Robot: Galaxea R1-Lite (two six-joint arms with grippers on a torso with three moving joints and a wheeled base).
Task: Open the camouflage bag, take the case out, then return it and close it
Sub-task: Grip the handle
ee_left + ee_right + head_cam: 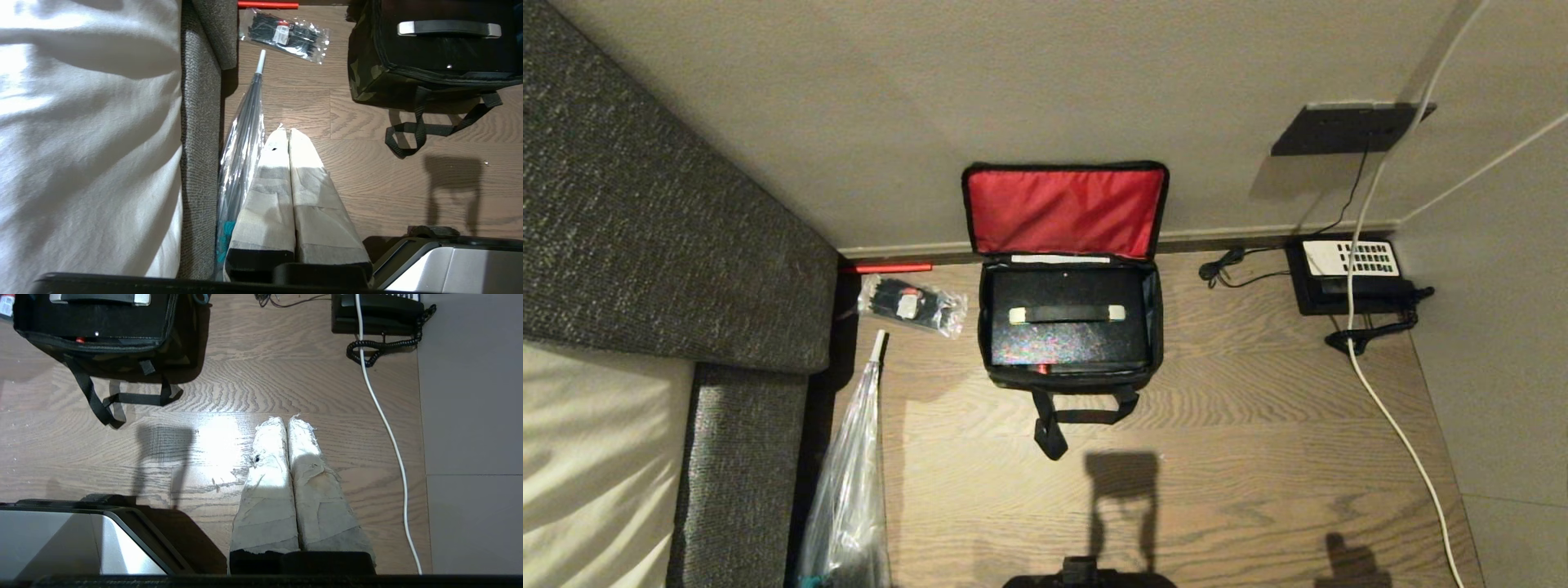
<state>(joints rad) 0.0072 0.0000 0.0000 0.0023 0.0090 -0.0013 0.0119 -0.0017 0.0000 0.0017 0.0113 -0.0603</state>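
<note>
Camouflage bag (1068,371) lid open, black case (1065,318) lying inside.

Cloth camouflage bag (1072,377), seemingly matt case (1065,327), grained wood floor (1241,425).

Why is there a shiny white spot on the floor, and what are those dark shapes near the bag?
Right wrist view: lamp glare on the wooden floor beside the shut right gripper. Head view: dark shapes below the camouflage bag are shadows. Left wrist view: the white bedding is overbright.
</note>
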